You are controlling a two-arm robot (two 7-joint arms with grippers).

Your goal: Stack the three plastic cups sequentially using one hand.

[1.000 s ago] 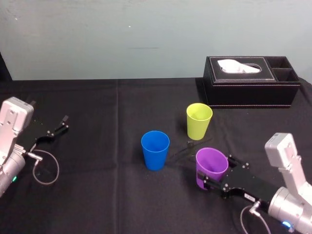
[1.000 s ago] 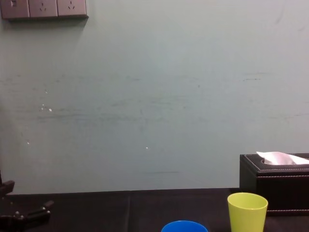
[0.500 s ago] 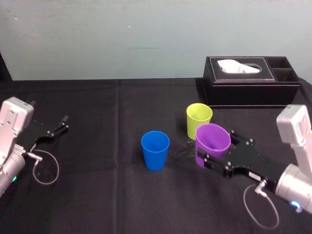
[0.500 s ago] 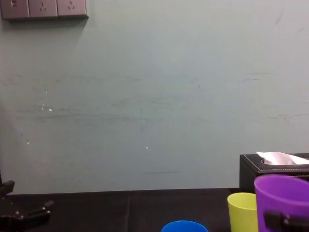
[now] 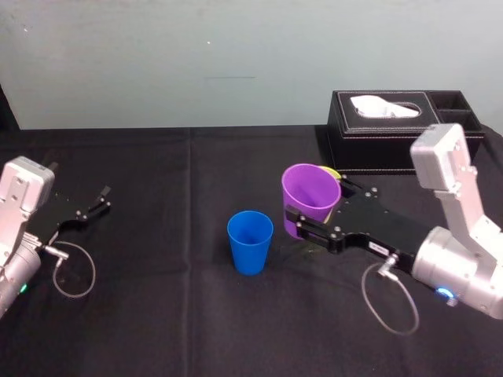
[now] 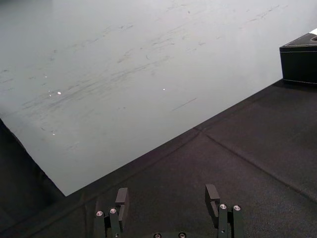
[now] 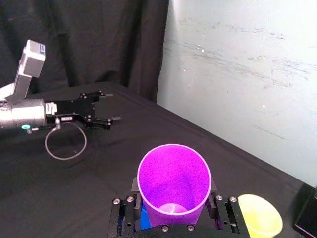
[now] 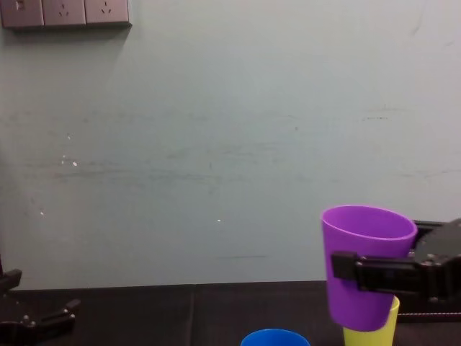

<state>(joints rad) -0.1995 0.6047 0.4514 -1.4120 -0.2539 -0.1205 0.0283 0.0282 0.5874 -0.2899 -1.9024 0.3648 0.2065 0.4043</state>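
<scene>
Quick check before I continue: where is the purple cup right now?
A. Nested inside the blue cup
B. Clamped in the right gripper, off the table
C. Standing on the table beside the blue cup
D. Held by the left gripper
B: the right gripper grips the purple cup by its lower wall. In the chest view the cup's base hangs at about the level of the blue cup's rim. The left gripper is parked at the table's left.

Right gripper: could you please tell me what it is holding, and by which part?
The right gripper holds the purple cup by its side wall near mid-height, a jaw on each side.
</scene>
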